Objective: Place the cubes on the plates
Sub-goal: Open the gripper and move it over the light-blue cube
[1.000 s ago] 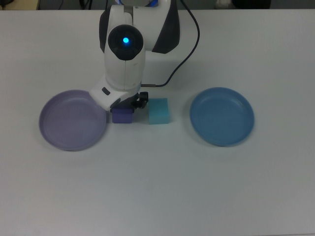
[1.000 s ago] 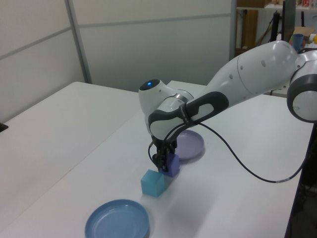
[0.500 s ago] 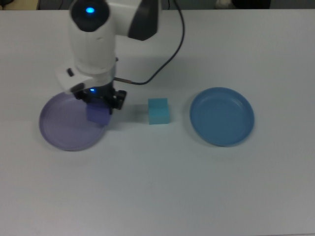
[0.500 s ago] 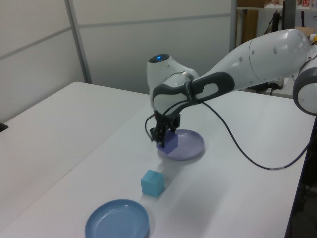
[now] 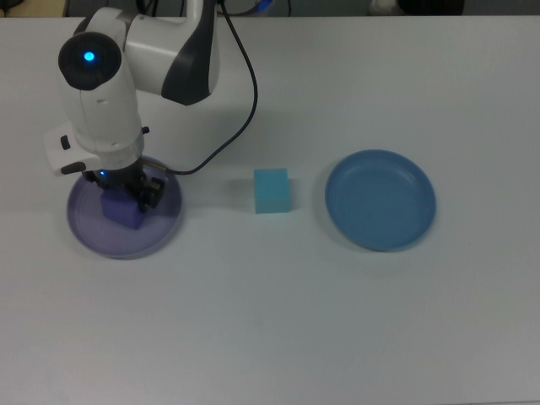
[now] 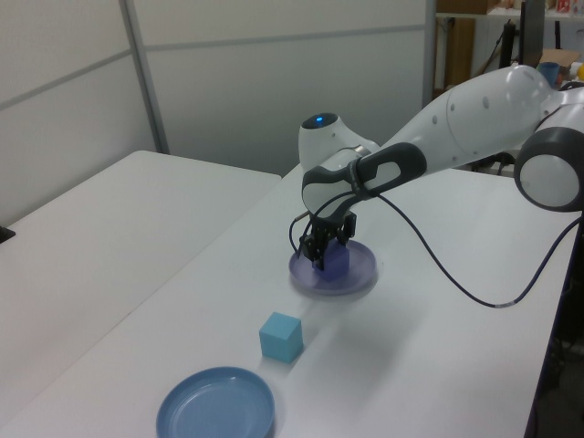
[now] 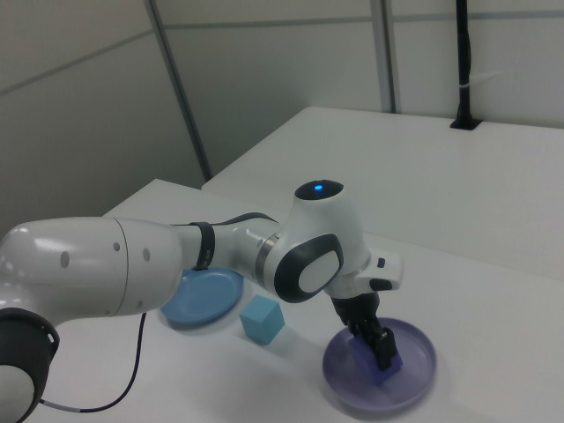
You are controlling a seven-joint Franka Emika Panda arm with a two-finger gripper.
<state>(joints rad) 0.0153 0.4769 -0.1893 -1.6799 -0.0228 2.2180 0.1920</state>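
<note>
My gripper [image 5: 125, 197] is shut on the purple-blue cube [image 5: 123, 216], holding it low inside the pale lilac plate [image 5: 91, 229] at the top view's left. In the left view the purple-blue cube [image 6: 338, 266] sits within the lilac plate's rim [image 6: 363, 274]; whether it touches the plate cannot be told. The right view shows my black fingers [image 7: 381, 344] on either side of the purple-blue cube [image 7: 367, 367]. The turquoise cube [image 5: 272, 191] lies alone on the table between the plates. The medium blue plate [image 5: 381, 200] at the top view's right holds nothing.
A black cable [image 5: 250, 101] loops from the arm over the white table [image 5: 278, 321] behind the turquoise cube. The arm's white body [image 5: 101, 93] overhangs the lilac plate's far side. In the left view a table seam [image 6: 228, 233] runs past both plates.
The arm has carried the purple-blue cube further to the top view's left, from the lilac plate's rim to over its middle, and lowered it. The turquoise cube and blue plate have not moved.
</note>
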